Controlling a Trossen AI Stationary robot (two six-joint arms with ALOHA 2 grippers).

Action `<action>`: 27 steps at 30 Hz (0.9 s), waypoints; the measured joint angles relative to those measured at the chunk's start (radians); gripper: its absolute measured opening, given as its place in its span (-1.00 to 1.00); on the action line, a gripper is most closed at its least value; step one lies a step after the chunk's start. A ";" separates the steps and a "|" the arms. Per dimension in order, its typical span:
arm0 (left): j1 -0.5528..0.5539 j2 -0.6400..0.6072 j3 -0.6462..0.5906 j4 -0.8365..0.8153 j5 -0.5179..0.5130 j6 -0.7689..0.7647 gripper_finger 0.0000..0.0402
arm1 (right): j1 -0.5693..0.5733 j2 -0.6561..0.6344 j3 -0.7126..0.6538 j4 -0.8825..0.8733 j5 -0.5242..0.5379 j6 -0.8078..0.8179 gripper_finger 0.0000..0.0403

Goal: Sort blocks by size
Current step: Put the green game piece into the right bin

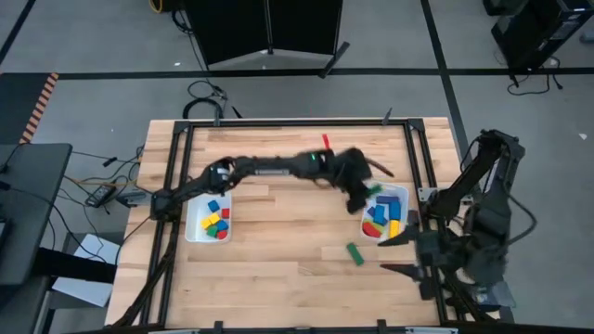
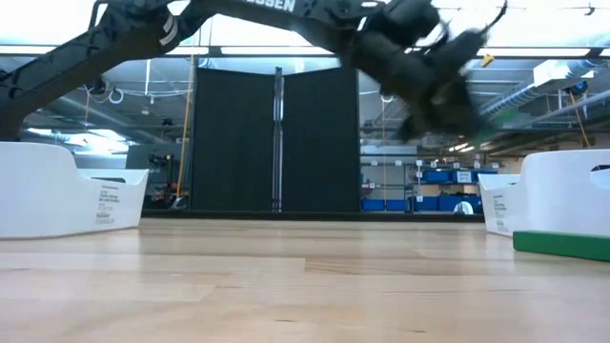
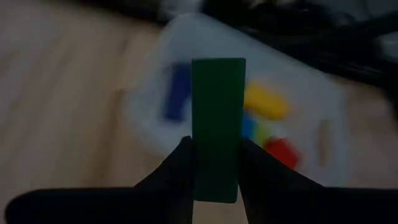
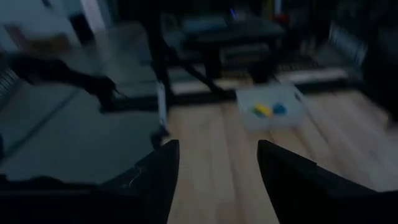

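Left gripper (image 3: 214, 163) clamps a long green bar (image 3: 217, 124) between its fingers (image 3: 177, 171), bar standing upright in the grasp. Left arm stretches across the table (image 1: 278, 232) to the right white bin (image 1: 401, 195); gripper is over that bin's far-left corner. Bin holds blue, yellow and red blocks (image 1: 382, 221). Left white bin (image 1: 192, 223) holds more coloured blocks (image 1: 215, 221). One green bar (image 1: 355, 252) lies loose on the wood, just beside the right bin. Right gripper (image 4: 214, 168) is partly open, empty, parked off the table's right edge.
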 joint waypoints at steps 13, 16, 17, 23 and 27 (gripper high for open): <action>-0.096 0.109 0.002 0.293 -0.064 -0.047 -0.03 | 0.058 0.024 0.001 0.208 0.032 -0.213 0.03; -0.099 0.109 0.002 0.277 -0.036 -0.074 0.46 | 0.057 0.037 0.000 0.210 0.033 -0.219 0.02; -0.097 0.110 0.002 0.274 -0.037 -0.084 0.57 | 0.057 0.040 0.000 0.209 0.033 -0.220 0.01; -0.093 0.058 0.001 0.261 -0.088 -0.031 0.31 | 0.058 0.063 0.000 0.191 0.033 -0.177 -0.02; -0.097 0.015 0.003 0.252 -0.094 0.004 -0.46 | 0.052 0.115 -0.001 0.106 0.032 -0.098 -0.06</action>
